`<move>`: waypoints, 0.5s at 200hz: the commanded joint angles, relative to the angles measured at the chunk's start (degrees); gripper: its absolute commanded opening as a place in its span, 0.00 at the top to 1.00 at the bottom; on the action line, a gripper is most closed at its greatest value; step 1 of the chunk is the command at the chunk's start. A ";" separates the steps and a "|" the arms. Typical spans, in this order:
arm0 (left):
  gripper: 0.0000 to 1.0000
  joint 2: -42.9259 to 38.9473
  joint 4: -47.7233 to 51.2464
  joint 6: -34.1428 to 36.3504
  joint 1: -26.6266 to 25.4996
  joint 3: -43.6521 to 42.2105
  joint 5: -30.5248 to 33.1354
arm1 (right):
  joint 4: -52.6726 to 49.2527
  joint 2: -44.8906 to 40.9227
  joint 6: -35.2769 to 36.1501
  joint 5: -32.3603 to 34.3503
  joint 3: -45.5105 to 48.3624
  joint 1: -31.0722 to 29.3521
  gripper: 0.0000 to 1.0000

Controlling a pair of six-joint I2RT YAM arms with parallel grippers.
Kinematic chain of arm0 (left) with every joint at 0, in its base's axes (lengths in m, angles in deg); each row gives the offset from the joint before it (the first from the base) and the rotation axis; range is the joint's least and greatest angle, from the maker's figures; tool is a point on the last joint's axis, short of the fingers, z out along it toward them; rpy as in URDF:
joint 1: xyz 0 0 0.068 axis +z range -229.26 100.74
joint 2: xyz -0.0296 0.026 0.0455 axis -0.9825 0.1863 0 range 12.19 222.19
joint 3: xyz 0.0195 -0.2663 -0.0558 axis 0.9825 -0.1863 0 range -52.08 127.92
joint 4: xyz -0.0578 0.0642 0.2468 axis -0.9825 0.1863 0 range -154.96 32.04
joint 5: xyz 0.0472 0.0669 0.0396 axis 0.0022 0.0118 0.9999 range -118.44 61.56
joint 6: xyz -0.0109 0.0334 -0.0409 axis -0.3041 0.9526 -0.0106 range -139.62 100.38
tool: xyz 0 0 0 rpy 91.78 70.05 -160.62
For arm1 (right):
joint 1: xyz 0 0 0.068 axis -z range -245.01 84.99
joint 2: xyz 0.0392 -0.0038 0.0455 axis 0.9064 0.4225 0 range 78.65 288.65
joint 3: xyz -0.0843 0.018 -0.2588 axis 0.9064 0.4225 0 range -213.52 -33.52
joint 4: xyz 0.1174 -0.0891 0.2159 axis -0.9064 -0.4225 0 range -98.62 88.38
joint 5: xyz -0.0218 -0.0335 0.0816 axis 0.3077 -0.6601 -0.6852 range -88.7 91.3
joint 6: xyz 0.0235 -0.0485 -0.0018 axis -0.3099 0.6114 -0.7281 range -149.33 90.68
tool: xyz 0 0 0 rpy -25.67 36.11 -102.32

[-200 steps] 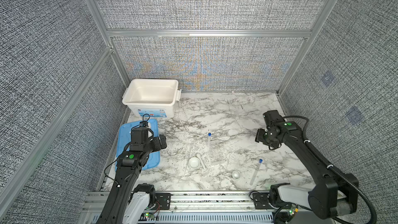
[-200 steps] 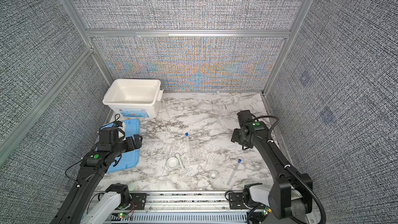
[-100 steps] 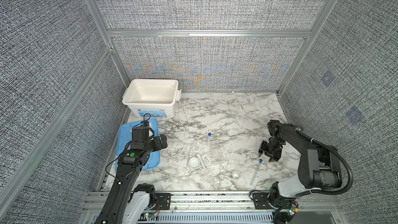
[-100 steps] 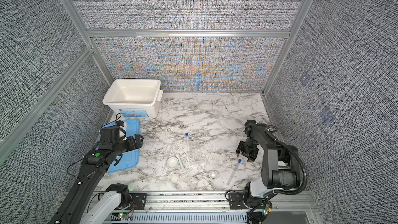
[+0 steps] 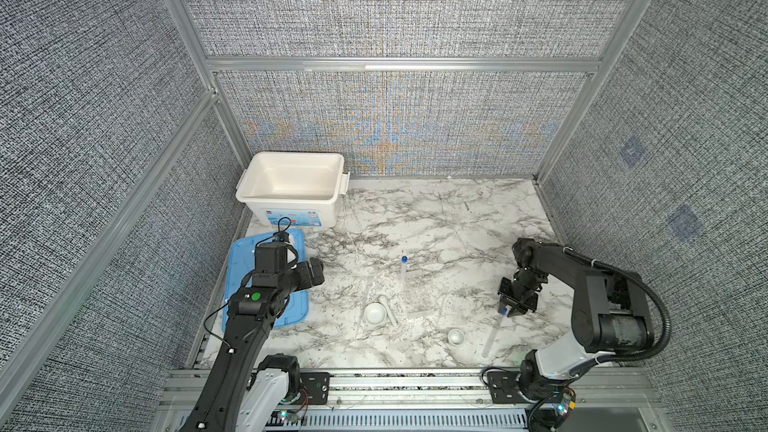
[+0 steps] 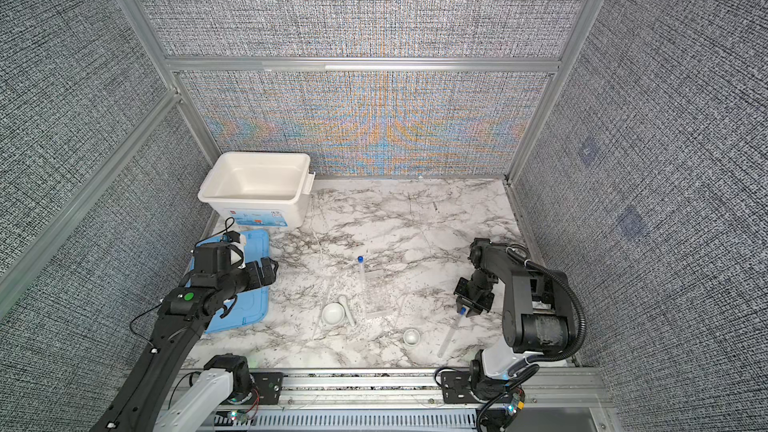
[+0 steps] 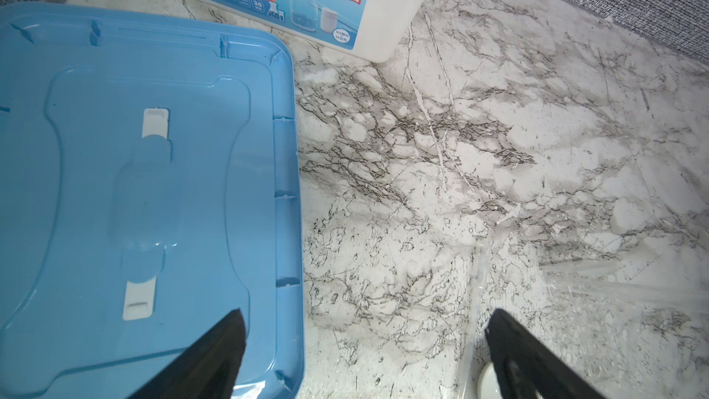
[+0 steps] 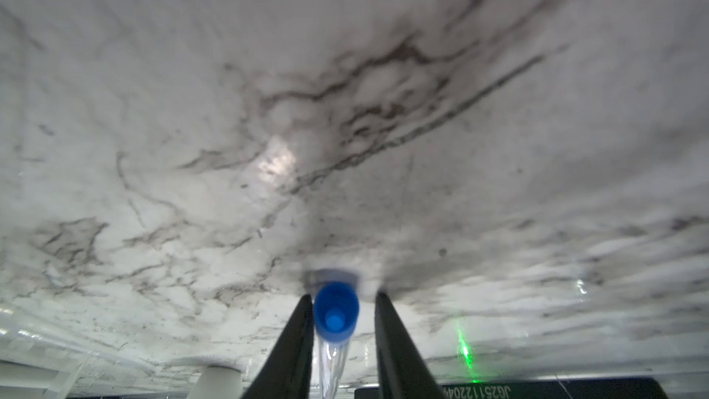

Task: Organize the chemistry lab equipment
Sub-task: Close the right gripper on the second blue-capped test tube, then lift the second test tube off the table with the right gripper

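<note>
A clear tube with a blue cap lies at the front right of the marble table. My right gripper is down over its cap end. The jaws straddle the cap: one finger touches it and a narrow gap shows at the other. A second blue-capped tube lies mid-table. The white mortar with its pestle sits near the front, as does the small white dish. Clear rods lie nearby. My left gripper hovers wide open by the lid's edge.
The large white tub stands at the back left corner. In front of it the flat light-blue lid lies under my left arm. Grey mesh walls enclose three sides, and a metal rail runs along the front.
My right arm swung from the back right down toward the front. Its gripper dropped over the tube's cap end and its jaws narrowed. The left arm stayed still.
</note>
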 commanded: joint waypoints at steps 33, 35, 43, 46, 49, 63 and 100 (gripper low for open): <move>0.01 -0.16 -0.60 0.24 -0.05 0.18 -0.04 | 3.27 0.60 1.22 -1.66 -0.64 -0.03 0.76; 0.01 -0.18 -0.57 0.21 0.00 0.20 -0.02 | 3.27 0.61 1.23 -1.73 -0.67 -0.10 0.76; 0.01 -0.34 -0.58 0.19 -0.01 0.12 0.13 | 3.44 0.51 1.40 -1.99 -0.69 -0.04 0.77; 0.01 -0.35 -0.51 0.25 0.02 0.12 0.14 | 3.55 0.51 1.48 -2.04 -0.65 -0.04 0.78; 0.01 -0.40 -0.64 0.26 -0.02 0.05 0.13 | 3.60 0.44 1.53 -2.17 -0.54 -0.10 0.78; 0.01 -0.44 -0.65 0.25 -0.03 0.03 0.24 | 3.86 0.12 1.65 -2.43 -0.56 -0.17 0.81; 0.01 -0.16 -0.43 0.24 -0.06 0.05 0.53 | 5.16 -3.09 2.44 -3.84 0.21 -0.35 0.81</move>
